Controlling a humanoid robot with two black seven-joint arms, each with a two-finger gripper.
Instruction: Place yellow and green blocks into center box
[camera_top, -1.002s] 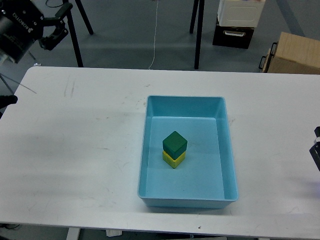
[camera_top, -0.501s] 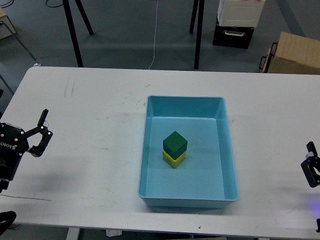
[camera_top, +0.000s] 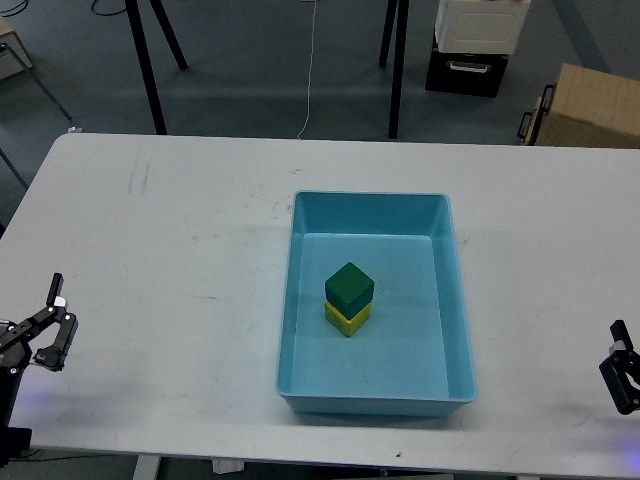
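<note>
A light blue box (camera_top: 372, 210) sits at the middle of the white table (camera_top: 180, 250). Inside it a green block (camera_top: 350, 287) rests on top of a yellow block (camera_top: 345, 319). My left gripper (camera_top: 52, 320) is open and empty at the far left edge, low over the table, well away from the box. My right gripper (camera_top: 620, 372) shows only as a small dark part at the right edge; its fingers cannot be told apart.
Beyond the table's far edge stand black stand legs (camera_top: 397, 60), a cardboard box (camera_top: 585, 108) at the right and a white and black case (camera_top: 472, 45). A thin cable (camera_top: 309, 80) hangs down to the table's far edge.
My left gripper has dropped from the upper left corner to the lower left edge of the table. My right gripper has sunk slightly lower. The blocks and box have not moved.
</note>
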